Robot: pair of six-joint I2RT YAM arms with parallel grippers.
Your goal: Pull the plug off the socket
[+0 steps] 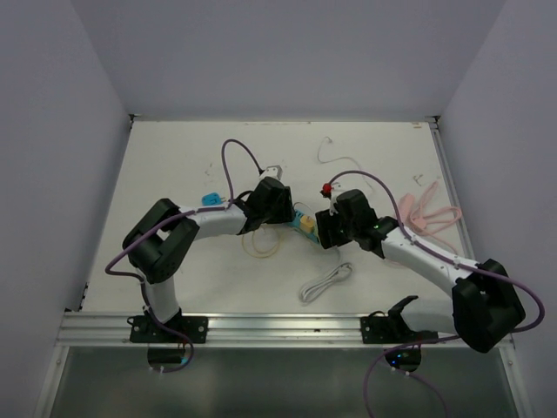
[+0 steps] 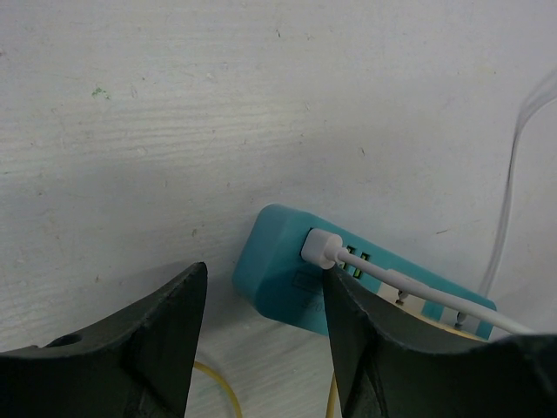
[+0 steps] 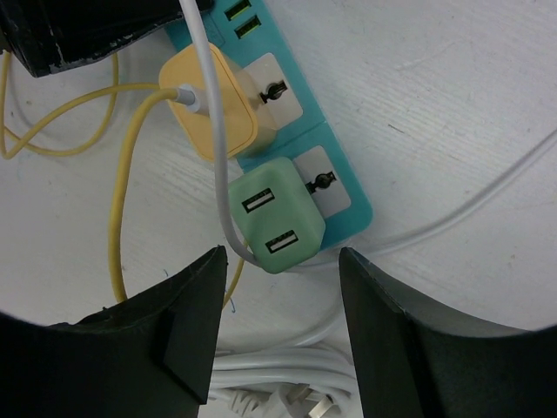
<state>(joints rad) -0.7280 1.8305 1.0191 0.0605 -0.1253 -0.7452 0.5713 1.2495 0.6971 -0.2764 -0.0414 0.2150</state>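
We see the green plug (image 3: 277, 215) in the teal power strip's (image 3: 352, 218) end socket, ports facing up, lined along the strip. Our right gripper (image 3: 283, 261) gapes over it; our left gripper (image 2: 263, 287) gapes at the strip's other end.

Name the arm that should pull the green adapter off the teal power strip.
Right. The right end effector is open, with the green adapter centred in its gap. The left end effector straddles the power strip's far end by the white USB plug, probably better for bracing.
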